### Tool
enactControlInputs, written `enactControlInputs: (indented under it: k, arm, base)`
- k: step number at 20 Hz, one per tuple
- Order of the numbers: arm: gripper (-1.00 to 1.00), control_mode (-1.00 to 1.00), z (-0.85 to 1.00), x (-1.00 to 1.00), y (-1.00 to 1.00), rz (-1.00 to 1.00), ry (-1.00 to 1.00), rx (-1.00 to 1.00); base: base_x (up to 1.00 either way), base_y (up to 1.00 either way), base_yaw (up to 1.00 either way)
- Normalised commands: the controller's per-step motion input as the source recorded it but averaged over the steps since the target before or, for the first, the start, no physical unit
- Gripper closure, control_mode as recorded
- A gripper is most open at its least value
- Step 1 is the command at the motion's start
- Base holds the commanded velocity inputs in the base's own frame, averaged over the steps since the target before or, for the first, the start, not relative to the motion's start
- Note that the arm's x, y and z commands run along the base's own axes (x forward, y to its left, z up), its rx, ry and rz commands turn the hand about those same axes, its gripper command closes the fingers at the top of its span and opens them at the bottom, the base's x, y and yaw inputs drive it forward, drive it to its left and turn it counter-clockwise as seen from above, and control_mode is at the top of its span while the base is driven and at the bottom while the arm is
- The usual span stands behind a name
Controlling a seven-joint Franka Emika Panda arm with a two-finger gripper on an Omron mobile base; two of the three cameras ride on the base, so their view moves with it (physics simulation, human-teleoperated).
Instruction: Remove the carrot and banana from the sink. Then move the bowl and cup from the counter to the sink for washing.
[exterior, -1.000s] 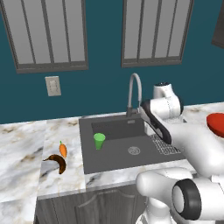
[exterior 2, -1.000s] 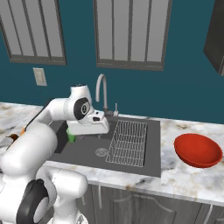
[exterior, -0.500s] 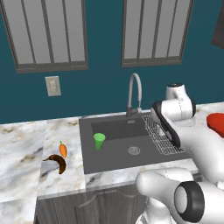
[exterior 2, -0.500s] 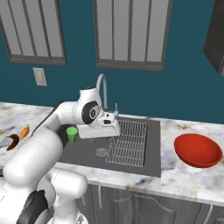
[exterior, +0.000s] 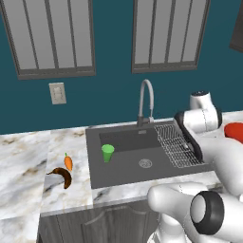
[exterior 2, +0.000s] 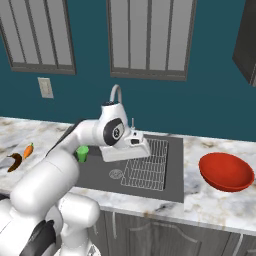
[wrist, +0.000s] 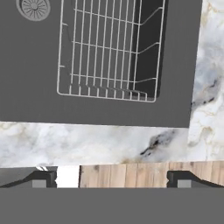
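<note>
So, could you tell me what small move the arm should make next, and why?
Probably carry the open, empty gripper on rightward toward the red bowl. The carrot and banana already lie on the counter, and the green cup stands in the sink, so the bowl seems all that is left.

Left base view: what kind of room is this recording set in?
A kitchen, rendered rather than real: a dark grey sink with a curved steel faucet and wire rack, set in a marble counter over cabinets.
</note>
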Motion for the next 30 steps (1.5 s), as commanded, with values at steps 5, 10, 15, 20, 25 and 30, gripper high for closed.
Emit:
enactControlInputs:
  k: [5,10,15,20,25,30]
  arm:
    - [-1.0,-1.0,0.0,0.0,-0.47,0.0,-0.06,-0.01]
    - [-1.0,-1.0,0.03,-0.01,-0.46,0.04,-0.12,0.0]
    - [-1.0,-1.0,0.04,-0.02,-0.46,0.07,-0.07,0.0]
    - [-1.0,-1.0,0.02,0.0,-0.43,0.01,0.0,-0.01]
    - [-1.0,-1.0,0.0,0.02,-0.39,0.0,-0.01,0.0]
    - [-1.0,-1.0,0.0,0.02,-0.38,0.01,-0.01,-0.01]
  base:
    - [0.0,0.0,0.0]
    - [0.0,0.0,0.0]
    - [0.0,0.0,0.0]
    - [0.0,0.0,0.0]
    - [0.0,0.0,0.0]
    - [0.0,0.0,0.0]
